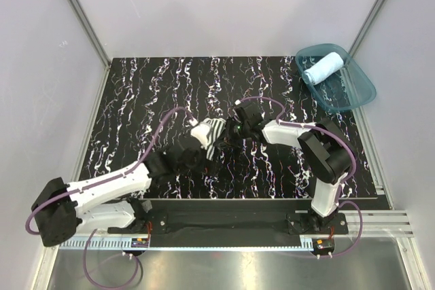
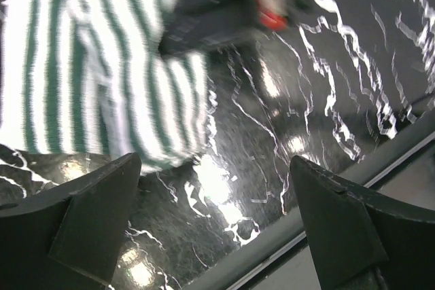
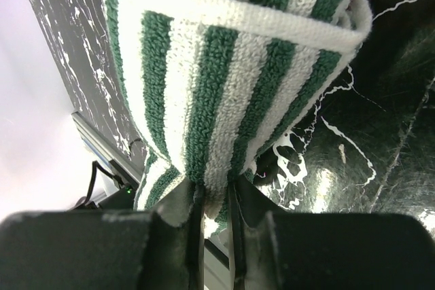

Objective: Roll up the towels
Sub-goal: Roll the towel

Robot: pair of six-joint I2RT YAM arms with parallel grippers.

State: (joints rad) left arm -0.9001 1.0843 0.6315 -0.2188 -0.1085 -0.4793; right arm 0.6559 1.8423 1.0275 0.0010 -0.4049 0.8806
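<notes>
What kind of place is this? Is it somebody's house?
Likely a robot lab booth, not a house: plain white walls, a black marbled table, and two robot arms bolted at its edge.

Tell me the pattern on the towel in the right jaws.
The towel has green-and-white stripes; right wrist view shows it best.

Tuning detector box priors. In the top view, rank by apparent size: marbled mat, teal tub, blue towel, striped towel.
1. marbled mat
2. teal tub
3. blue towel and striped towel: these look about alike. The striped one is partly covered, so I am not ranking them.
</notes>
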